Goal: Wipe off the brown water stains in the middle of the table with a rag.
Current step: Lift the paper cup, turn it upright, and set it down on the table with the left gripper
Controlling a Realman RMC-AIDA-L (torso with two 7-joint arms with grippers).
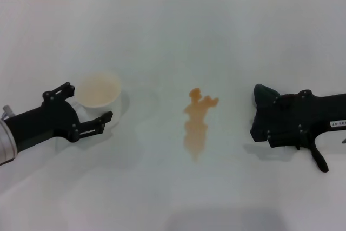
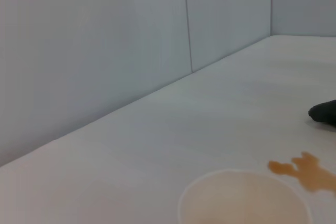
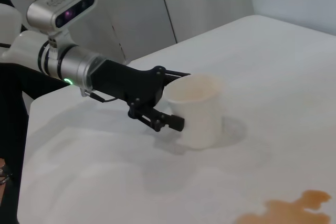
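The brown water stains (image 1: 195,123) lie as an orange-brown blotch in the middle of the white table (image 1: 162,31). They also show in the left wrist view (image 2: 308,172) and the right wrist view (image 3: 287,211). The dark rag (image 1: 263,94) sits bunched at the tip of my right gripper (image 1: 259,109), which is part open above the table, right of the stains. In the left wrist view the rag (image 2: 325,113) shows as a dark lump. My left gripper (image 1: 90,101) is left of the stains, with its fingers open on either side of a white paper cup (image 1: 98,87).
The paper cup (image 3: 197,111) stands upright on the table, tan inside, between the open fingers of the left gripper (image 3: 184,99). A grey panelled wall (image 2: 105,51) runs along the table's far edge. Bare tabletop lies between cup and stains.
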